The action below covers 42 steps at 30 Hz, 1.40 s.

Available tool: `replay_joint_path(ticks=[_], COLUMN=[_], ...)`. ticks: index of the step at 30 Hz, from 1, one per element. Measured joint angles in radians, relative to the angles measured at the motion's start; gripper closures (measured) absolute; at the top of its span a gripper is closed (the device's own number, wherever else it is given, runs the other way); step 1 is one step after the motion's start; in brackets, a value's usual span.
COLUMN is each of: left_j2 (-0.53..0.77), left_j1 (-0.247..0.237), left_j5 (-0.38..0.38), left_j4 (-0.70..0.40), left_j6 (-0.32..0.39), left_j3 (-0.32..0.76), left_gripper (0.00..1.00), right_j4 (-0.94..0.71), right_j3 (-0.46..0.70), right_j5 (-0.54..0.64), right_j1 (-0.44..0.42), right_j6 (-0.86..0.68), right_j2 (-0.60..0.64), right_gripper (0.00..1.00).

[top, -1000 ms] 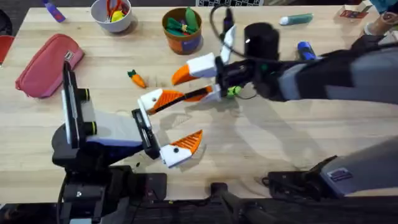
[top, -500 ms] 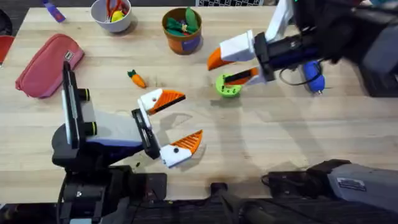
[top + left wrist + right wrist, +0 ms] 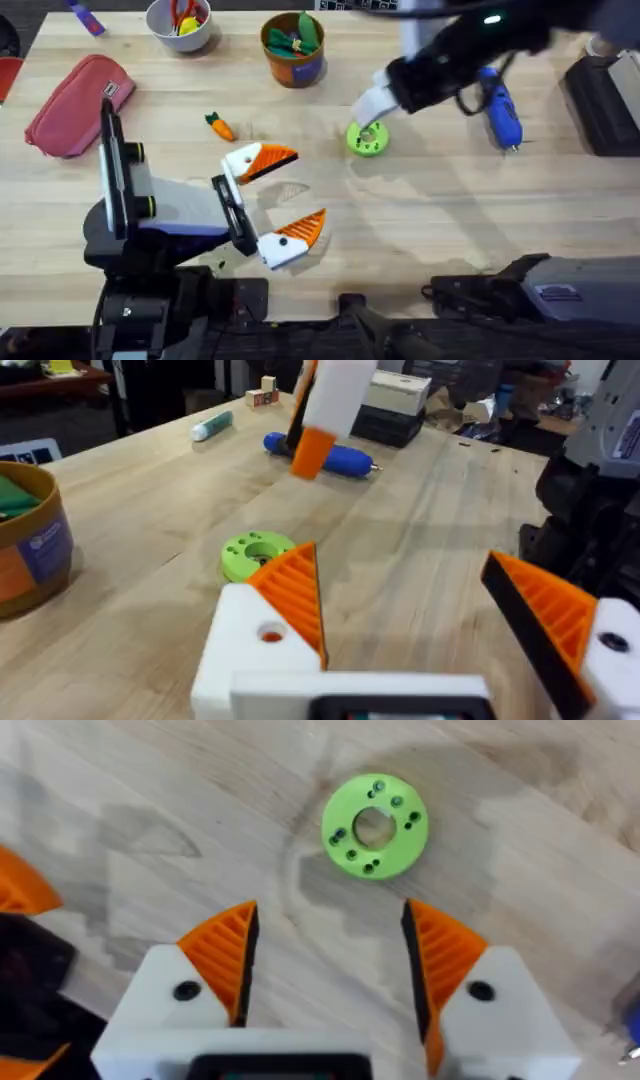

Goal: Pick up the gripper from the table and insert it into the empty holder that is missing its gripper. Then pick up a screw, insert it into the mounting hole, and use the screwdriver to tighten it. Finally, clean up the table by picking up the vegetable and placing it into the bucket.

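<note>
My left gripper [image 3: 308,188] rests open on the table. Both its white blocks carry orange ribbed wedges. The far block, the holder [image 3: 262,650], has the orange gripper [image 3: 295,595] seated in it, and its mounting hole [image 3: 270,632] shows orange. My right gripper [image 3: 328,915] hangs open just above a green disc [image 3: 375,826] with small dark screws in its holes. The blue screwdriver [image 3: 500,110] lies to the right of the disc. The carrot [image 3: 218,125] lies left of centre. The orange-brown bucket [image 3: 294,50] stands at the back with toy greens in it.
A pink pouch [image 3: 75,105] lies at the far left, and a white bowl [image 3: 180,22] stands at the back left. A black box [image 3: 602,98] sits at the right edge. Bare wood spreads in front of the green disc [image 3: 367,138].
My right gripper left the left gripper's far finger, swung right and back, then came down over the green disc. The left arm has stayed still.
</note>
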Motion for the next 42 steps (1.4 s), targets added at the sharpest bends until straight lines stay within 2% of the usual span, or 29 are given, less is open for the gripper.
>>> replay_joint_path(ticks=[7, 12, 14, 22, 35, 42], left_j2=[0.000, 0.000, 0.000, 0.000, 0.000, 0.000], left_j1=[0.000, 0.000, 0.000, 0.000, 0.000, 0.000], left_j5=[0.000, 0.000, 0.000, 0.000, 0.000, 0.000], left_j4=[0.000, 0.000, 0.000, 0.000, 0.000, 0.000], left_j6=[0.000, 0.000, 0.000, 0.000, 0.000, 0.000], left_j3=[0.000, 0.000, 0.000, 0.000, 0.000, 0.000], left_gripper=[0.015, 0.015, 0.015, 0.016, 0.015, 0.015], right_j4=[-0.001, 0.008, 0.014, 0.055, 0.090, 0.093], right_j3=[0.019, 0.019, 0.019, 0.021, 0.024, 0.024], right_j5=[0.086, 0.105, 0.108, 0.108, 0.115, 0.138], right_j1=[0.045, 0.054, 0.063, 0.103, 0.104, 0.104], right_j6=[-0.055, -0.065, -0.068, -0.073, -0.075, -0.075], right_j2=[0.180, 0.245, 0.259, 0.287, 0.354, 0.356], right_gripper=[0.353, 0.444, 0.490, 0.508, 0.679, 0.728])
